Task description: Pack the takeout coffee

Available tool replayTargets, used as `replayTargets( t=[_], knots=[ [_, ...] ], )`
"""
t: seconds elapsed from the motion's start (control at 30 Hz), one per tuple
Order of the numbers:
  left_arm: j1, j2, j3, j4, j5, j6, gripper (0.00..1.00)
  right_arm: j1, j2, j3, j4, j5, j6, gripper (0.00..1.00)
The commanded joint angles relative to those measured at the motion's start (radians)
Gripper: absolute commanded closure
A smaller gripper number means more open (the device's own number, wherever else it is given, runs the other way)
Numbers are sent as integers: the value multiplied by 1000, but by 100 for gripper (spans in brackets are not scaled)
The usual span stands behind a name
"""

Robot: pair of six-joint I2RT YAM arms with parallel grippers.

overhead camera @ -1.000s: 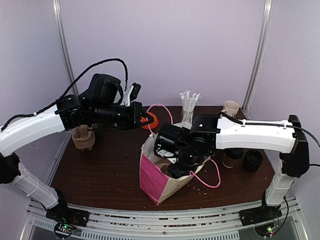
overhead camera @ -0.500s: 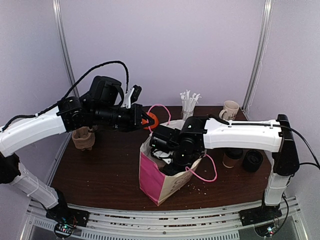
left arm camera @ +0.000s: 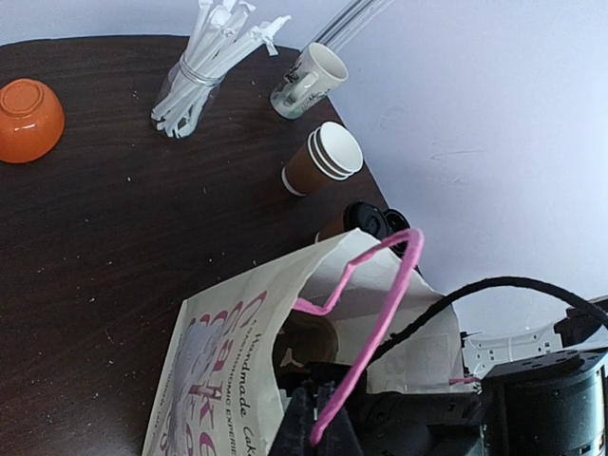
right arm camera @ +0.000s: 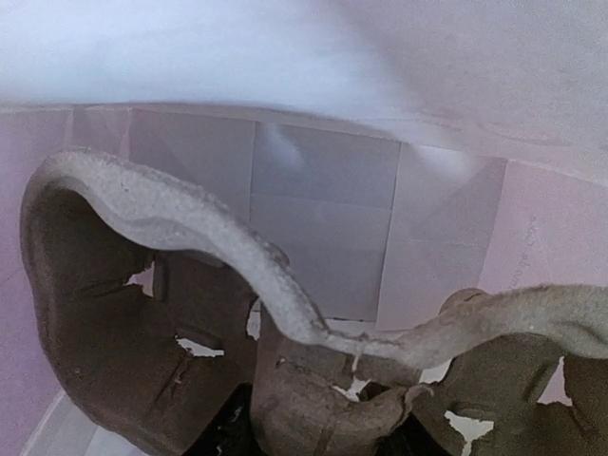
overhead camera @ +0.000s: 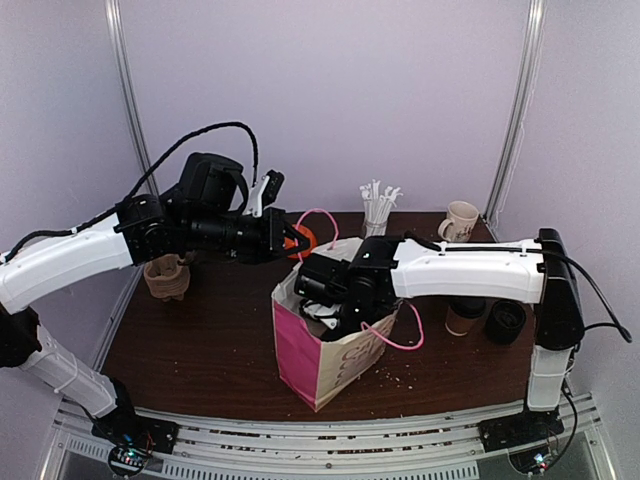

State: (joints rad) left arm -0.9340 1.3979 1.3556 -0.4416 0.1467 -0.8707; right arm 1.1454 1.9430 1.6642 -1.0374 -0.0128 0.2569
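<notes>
Well apart; takeout coffee [left arm camera: 323, 160] outside bag [overhead camera: 312, 352], right claw [overhead camera: 330, 303] inside.

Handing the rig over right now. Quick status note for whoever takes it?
Left gripper: shut on the pink handle of the paper bag, holding it up.
Right gripper: down inside the bag, fingers out of sight, state unknown.
Pulp cup carrier: in the bag.
Takeout coffee: on the table right of the bag, beside the black lid stack.
Left to do: get the coffee into the bag.
</notes>
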Motion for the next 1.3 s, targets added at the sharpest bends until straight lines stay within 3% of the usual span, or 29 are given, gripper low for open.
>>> replayTargets(
  t=[0.0,0.93,1.27],
  knots=[
    [-3,-7,-12,41,18,19,100,-10,39,23,-18,-22,1,61],
    [-3,0,-35,55,27,41,100,-35,164,-12,42,-94,-13,61],
    [-2,-7,-47,55,26,44,100,-35,180,-25,52,-103,-11,51]
  ],
)
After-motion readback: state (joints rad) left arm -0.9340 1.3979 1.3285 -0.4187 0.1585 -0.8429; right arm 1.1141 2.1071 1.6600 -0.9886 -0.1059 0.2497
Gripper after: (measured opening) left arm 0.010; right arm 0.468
